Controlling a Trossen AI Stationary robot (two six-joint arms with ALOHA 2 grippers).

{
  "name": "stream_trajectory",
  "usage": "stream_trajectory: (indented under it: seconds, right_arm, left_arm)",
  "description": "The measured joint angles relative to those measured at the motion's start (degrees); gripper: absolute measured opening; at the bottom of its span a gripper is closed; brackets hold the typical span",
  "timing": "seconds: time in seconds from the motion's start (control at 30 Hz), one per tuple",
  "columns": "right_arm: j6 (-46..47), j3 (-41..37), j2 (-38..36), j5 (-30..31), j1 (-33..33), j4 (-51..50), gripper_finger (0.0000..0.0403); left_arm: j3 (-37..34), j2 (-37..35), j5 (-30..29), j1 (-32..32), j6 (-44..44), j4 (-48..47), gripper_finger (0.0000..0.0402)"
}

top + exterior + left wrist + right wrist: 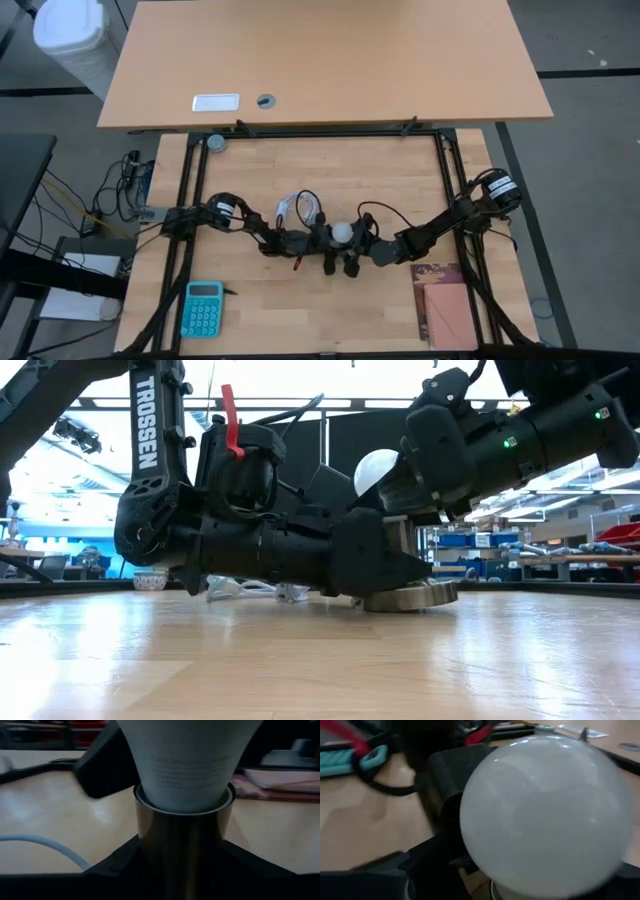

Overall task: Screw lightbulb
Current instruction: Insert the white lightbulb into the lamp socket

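Observation:
The white lightbulb stands upright with its narrow neck in the dark metal barrel of the socket. The socket's round flat base rests on the table at mid-table. My left gripper comes in level from the left and is shut on the socket barrel. My right gripper reaches in from the right, slanting down. It is open, with a finger on either side of the bulb's globe and apart from it. My left gripper pinches the socket's barrel between its two fingers, just below the rim where the bulb's neck enters. The fingers come level from the table's left and lie across the upright barrel. The socket stands upright with its base on the table.
A coiled white cable lies just beyond the grippers. A teal calculator sits near left and a brown pad near right. A separate desk borders the far edge.

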Motion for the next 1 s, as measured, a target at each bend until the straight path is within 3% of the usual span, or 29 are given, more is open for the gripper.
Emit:
stream_trajectory:
  seconds: [0.17,0.7,1.0]
  right_arm:
    - [-0.03,0.00,0.11,-5.38,-0.07,-0.24,0.0322]
    - [-2.18,-6.95,0.26,-10.74,-0.06,12.07,0.0315]
    - [-3.96,-8.04,0.24,-16.23,-2.24,17.75,0.0311]
  left_arm:
    - [-0.94,-0.02,9.96,1.45,0.49,0.59,0.0198]
    - [-2.38,-0.04,33.57,4.72,-0.49,2.28,0.0198]
    - [-2.38,-0.04,41.74,5.53,-0.91,2.28,0.0198]
